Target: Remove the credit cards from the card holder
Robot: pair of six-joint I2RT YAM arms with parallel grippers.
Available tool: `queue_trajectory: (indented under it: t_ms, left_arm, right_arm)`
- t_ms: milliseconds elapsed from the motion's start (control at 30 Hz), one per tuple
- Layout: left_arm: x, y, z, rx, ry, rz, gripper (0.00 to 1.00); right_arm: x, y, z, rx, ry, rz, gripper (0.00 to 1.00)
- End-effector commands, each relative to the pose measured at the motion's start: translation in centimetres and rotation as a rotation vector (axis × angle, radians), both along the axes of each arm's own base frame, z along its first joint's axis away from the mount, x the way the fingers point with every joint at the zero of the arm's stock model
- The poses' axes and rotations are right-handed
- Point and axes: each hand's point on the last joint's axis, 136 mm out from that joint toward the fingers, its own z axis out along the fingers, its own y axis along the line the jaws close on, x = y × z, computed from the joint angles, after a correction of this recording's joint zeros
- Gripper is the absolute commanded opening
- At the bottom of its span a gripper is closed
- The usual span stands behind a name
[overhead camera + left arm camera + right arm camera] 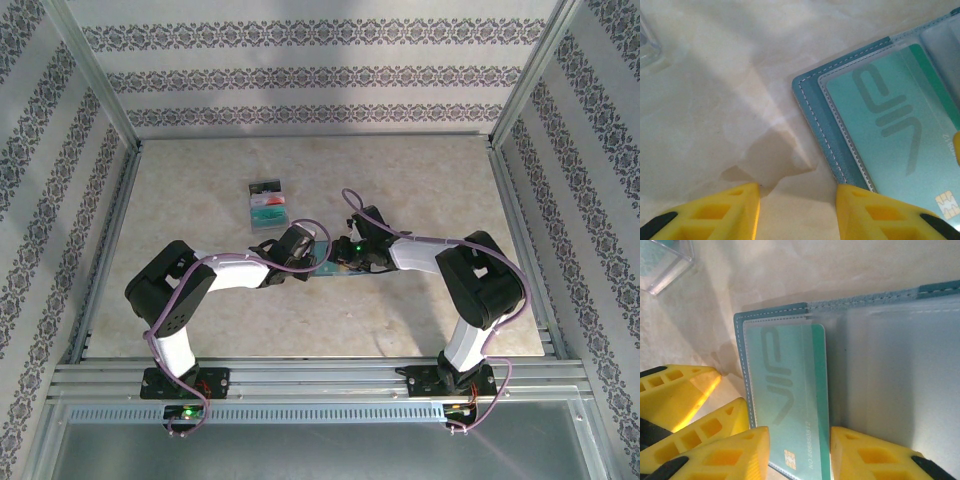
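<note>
The card holder (324, 262) lies open on the table between both grippers; its teal stitched border (812, 112) frames clear sleeves. A teal credit card (890, 130) sits in the left sleeve (790, 385), chip end towards me; the sleeve beside it (890, 365) looks empty. My left gripper (797, 212) is open over bare table, one of its fingers (875, 212) resting on the holder's edge. My right gripper (800, 455) is open, its jaws standing either side of the card's near end. Red, teal and grey credit cards (268, 203) lie stacked behind the holder.
The stacked cards sit in a clear plastic tray (665, 262), whose corner also shows as a clear edge (647, 45). The left gripper's yellow fingers (682, 390) crowd the holder's left side. Metal rails (320, 380) border the table's near edge, patterned walls the rest.
</note>
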Motion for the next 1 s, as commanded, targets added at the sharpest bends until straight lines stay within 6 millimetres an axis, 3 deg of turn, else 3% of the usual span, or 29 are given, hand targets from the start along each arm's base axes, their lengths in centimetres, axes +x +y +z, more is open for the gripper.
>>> queue_trajectory:
  t_ms: [0, 233, 700, 833, 967]
  left_arm:
    - [-1.4, -1.1, -1.6, -0.005, 0.078, -0.054, 0.44]
    - [-1.5, -1.2, -1.9, -0.005, 0.086, -0.057, 0.44]
    - [-1.6, -0.9, -1.9, 0.007, 0.088, -0.057, 0.44]
    - [-1.6, -0.9, -1.8, 0.007, 0.087, -0.058, 0.44]
    - [-1.6, -0.9, -1.6, 0.004, 0.085, -0.059, 0.44]
  right_arm:
    - [-0.7, -0.9, -2.1, -0.109, 0.036, 0.001, 0.39]
    - [-0.7, 0.7, -1.6, -0.016, 0.037, 0.03, 0.36]
    - [-0.1, 3.2, 4.8, 0.353, -0.089, 0.099, 0.3]
    - [0.0, 3.3, 4.7, 0.381, -0.088, 0.1, 0.3]
    - [0.1, 3.3, 3.5, 0.372, -0.064, 0.093, 0.29]
